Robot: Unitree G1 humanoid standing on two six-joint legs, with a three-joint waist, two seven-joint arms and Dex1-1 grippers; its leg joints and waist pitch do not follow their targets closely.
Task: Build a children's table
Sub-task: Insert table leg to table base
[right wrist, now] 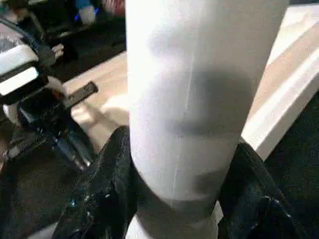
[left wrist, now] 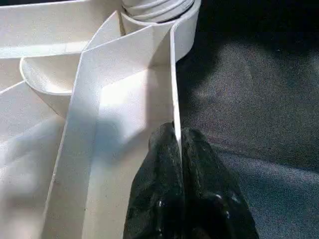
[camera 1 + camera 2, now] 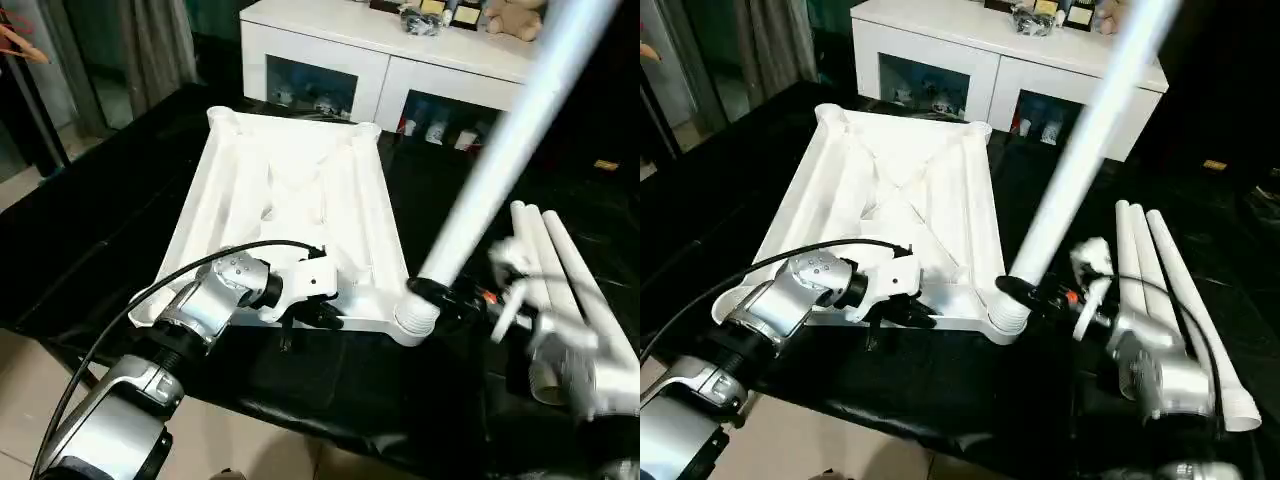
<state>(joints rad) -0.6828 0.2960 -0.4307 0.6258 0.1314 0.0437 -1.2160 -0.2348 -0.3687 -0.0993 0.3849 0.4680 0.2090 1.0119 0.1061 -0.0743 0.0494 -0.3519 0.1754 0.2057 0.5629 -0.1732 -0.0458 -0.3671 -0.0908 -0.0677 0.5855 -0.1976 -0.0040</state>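
Observation:
The white tabletop (image 3: 290,190) lies underside up on the black table, its ribs and diagonal braces showing. My left gripper (image 3: 318,312) is shut on the thin wall of its near rim (image 2: 174,74); the two black fingers pinch that wall from both sides. A long white leg (image 3: 510,140) stands in the near right corner socket (image 3: 413,320) and leans up and to the right. My right gripper (image 3: 440,292) is closed around this leg just above the socket, with a black finger (image 1: 107,189) on either side of the tube.
Three more white legs (image 3: 560,260) lie side by side on the table behind my right arm. A white glass-door cabinet (image 3: 400,60) stands behind the table with a teddy bear (image 3: 515,18) on top. The table's near edge (image 3: 300,420) runs just below the tabletop.

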